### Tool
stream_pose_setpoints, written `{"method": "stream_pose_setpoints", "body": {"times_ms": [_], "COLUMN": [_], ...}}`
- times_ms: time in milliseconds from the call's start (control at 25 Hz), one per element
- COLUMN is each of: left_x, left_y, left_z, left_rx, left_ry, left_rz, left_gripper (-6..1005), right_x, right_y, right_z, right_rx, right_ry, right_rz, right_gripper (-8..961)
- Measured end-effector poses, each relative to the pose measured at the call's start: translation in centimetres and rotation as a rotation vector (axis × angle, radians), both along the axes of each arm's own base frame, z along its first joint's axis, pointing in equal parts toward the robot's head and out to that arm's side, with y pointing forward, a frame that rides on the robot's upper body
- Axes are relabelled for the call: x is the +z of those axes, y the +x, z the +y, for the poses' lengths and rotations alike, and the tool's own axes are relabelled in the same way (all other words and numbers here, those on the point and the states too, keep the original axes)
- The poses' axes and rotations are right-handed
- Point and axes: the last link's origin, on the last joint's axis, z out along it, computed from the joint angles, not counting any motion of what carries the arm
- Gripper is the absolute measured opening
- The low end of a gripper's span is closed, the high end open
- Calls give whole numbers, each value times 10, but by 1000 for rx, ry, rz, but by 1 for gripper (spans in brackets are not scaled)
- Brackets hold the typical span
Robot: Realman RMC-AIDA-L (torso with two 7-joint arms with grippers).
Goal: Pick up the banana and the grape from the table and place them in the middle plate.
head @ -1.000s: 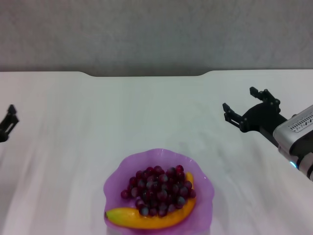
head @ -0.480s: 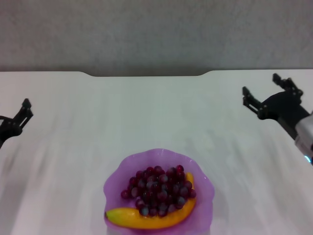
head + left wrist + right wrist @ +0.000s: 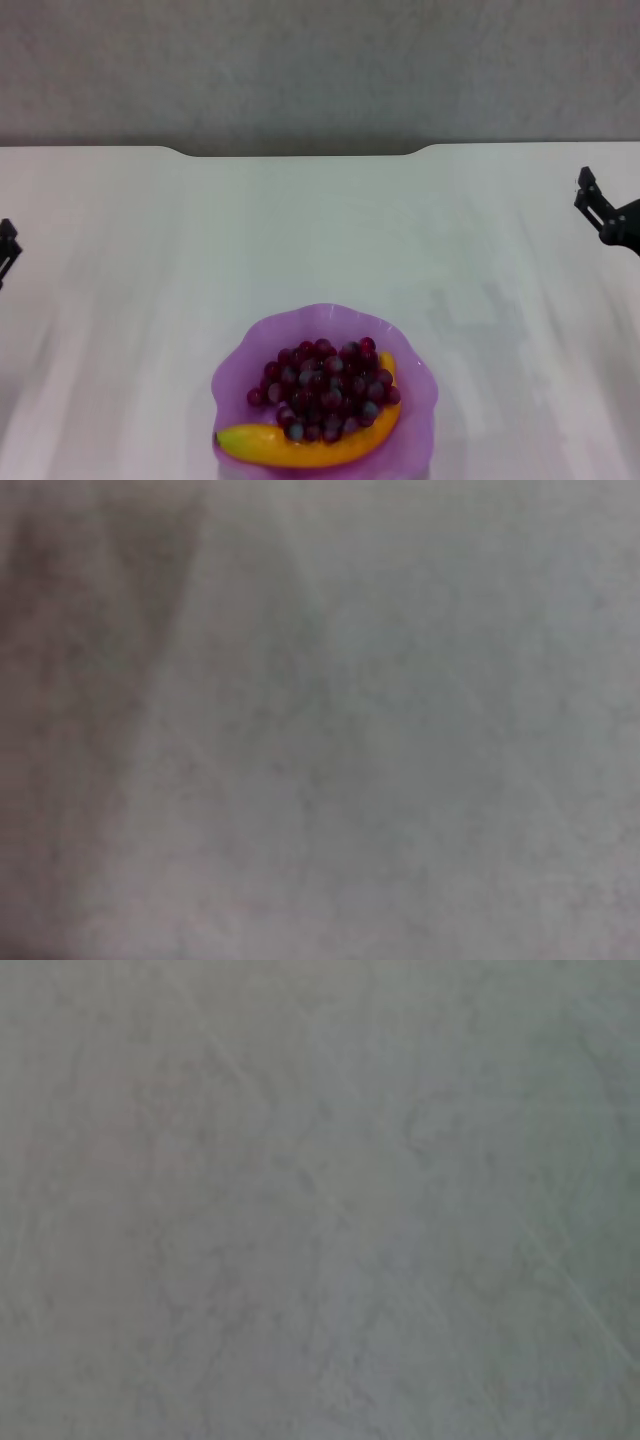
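The table (image 3: 320, 230) is shown with the middle plate (image 3: 420, 400) at its near edge. The banana (image 3: 310, 448) and the grape (image 3: 325, 390) are seen inside it; placement is judged complete. The left gripper (image 3: 6, 245) and right gripper (image 3: 605, 212) are at opposite margins, both open.

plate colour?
Translucent purple, wavy rim: the middle plate, clearest in the head view.

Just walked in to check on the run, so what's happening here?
Nothing is being handled. The banana and the grape bunch already lie in the middle plate, the bunch resting partly on the banana. The left gripper and right gripper sit at opposite edges of the table, holding nothing.
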Motion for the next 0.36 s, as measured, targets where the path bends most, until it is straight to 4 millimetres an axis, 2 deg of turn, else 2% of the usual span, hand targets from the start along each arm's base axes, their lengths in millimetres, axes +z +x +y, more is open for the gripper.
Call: {"method": "stream_pose_setpoints", "body": {"times_ms": [360], "left_x": [7], "left_y": [-14], "left_z": [-7], "left_rx": [73], "left_ry": [40], "left_rz": [-20], "left_gripper": [870], "right_x": [-4], "right_y": [3], "right_z": [-3], "right_rx": [-8], "right_ry": [-30], "right_rz": [-20], "right_gripper": [880]}}
